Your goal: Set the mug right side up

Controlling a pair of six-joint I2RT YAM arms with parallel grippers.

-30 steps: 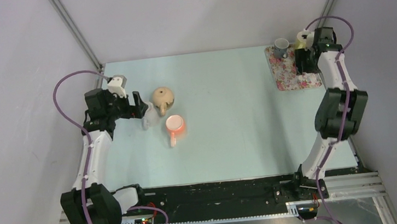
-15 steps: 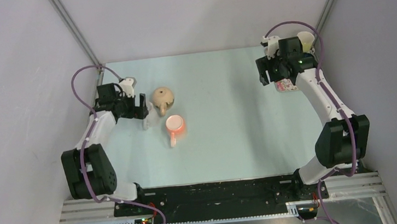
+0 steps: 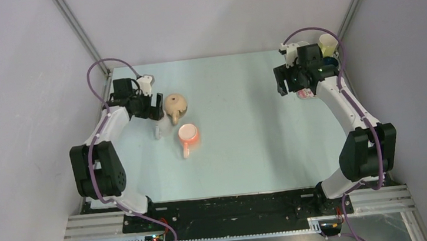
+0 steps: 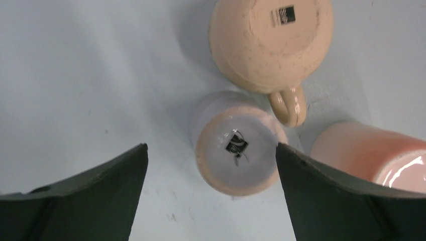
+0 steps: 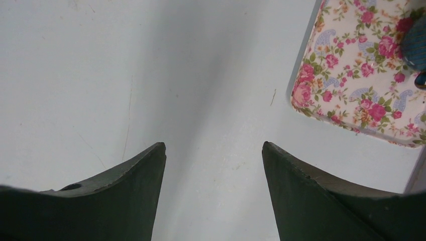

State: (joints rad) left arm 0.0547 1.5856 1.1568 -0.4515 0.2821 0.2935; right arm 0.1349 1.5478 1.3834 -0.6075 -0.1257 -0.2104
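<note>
From the top view, I see my left tool (image 3: pixel 155 108) hanging at the far left of the surface (image 3: pixel 243 147), fingers spread wide and holding nothing. A lilac mug (image 3: pixel 157 130) stands just below it in this view, and I cannot tell its orientation from here. A tan mug (image 3: pixel 175 105) sits just to the right of the tool, and an orange mug (image 3: pixel 189 134) is near both, its handle pointing toward the arm bases. My right tool (image 3: pixel 282 83) hovers at the far right, beside a floral mat (image 3: pixel 309 93).

On the left wrist view, the lilac mug (image 4: pixel 236 150) is upside down on the surface (image 4: pixel 75 75), its base with a small dark mark facing the camera. It lies between the spread fingers of the left tool (image 4: pixel 211 146), closer to the right one, and neither touches it. The tan mug (image 4: pixel 271 42) is also base up, its handle just beside the lilac mug's base. The orange mug (image 4: pixel 361 148) shows at the right edge.

On the right wrist view, the right tool (image 5: pixel 213 144) is wide and empty over the bare surface (image 5: pixel 100 75), with a corner of the floral mat (image 5: pixel 351 75) at upper right.
</note>
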